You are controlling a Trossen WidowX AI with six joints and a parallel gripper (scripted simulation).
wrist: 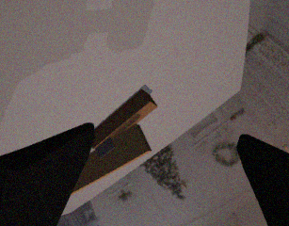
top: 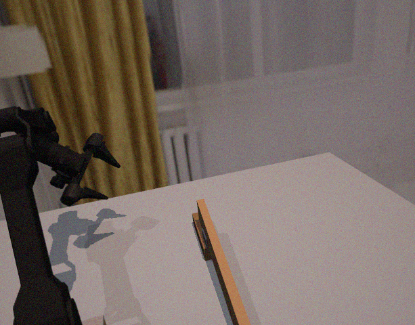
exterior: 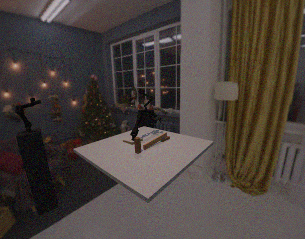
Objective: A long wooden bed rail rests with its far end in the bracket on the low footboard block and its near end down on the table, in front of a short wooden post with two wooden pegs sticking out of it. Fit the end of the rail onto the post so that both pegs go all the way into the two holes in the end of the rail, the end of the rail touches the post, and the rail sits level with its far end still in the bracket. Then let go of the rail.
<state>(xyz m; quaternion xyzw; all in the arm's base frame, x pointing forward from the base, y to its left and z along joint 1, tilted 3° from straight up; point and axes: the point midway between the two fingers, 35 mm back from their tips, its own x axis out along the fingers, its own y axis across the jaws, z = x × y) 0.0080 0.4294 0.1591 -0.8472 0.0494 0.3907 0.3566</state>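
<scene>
Black tool (top: 113, 182) (exterior: 159, 119) (wrist: 167, 136) gapes wide, gripping nothing; pale table (top: 270, 217) (exterior: 147, 175) (wrist: 196, 61), yellow curtain (top: 105, 87) (exterior: 262, 89).

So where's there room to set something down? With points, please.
On the table (top: 323, 227) (exterior: 147, 175) (wrist: 196, 56), between the wooden post (exterior: 138, 146) and the exterior view's nearest corner; also right of the rail (top: 222, 260) (exterior: 154, 141) (wrist: 125, 148) in the top view. It's crowded where post and rail nearly meet.

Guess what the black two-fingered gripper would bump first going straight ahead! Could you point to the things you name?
Probably the far end of the long orange-brown wooden rail (top: 223, 263) (exterior: 154, 141) (wrist: 122, 153), but the gripper (top: 113, 182) (exterior: 159, 119) (wrist: 167, 136) might just miss; depth is unclear.
</scene>
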